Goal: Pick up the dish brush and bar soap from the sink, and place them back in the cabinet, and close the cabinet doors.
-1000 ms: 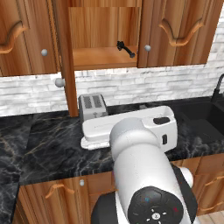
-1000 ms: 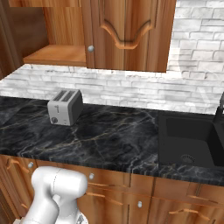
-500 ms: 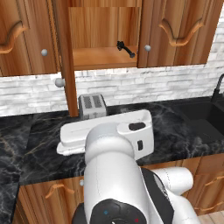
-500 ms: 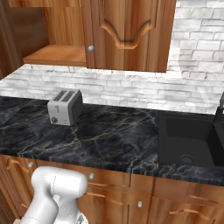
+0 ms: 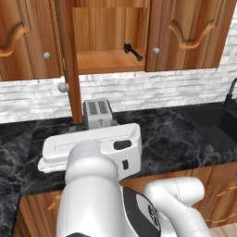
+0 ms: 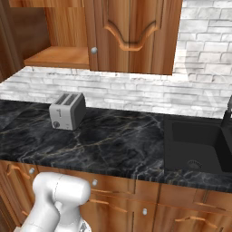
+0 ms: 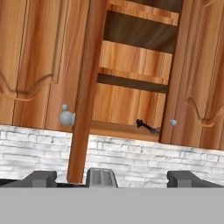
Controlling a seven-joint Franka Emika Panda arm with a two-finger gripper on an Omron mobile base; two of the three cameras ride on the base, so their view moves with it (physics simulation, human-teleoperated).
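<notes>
Left base view: dish brush [image 5: 133,52] on cabinet [image 5: 109,60] shelf

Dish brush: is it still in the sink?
No, the dish brush lies on the lower shelf of the open cabinet, at its right end, up above the toaster.

A silver two-slot toaster [image 6: 67,110] is seen upright on the black marble counter [image 6: 113,145], against the white brick backsplash [image 6: 136,93]. Lower drawers [image 6: 118,206] are noted beneath the counter.
</notes>
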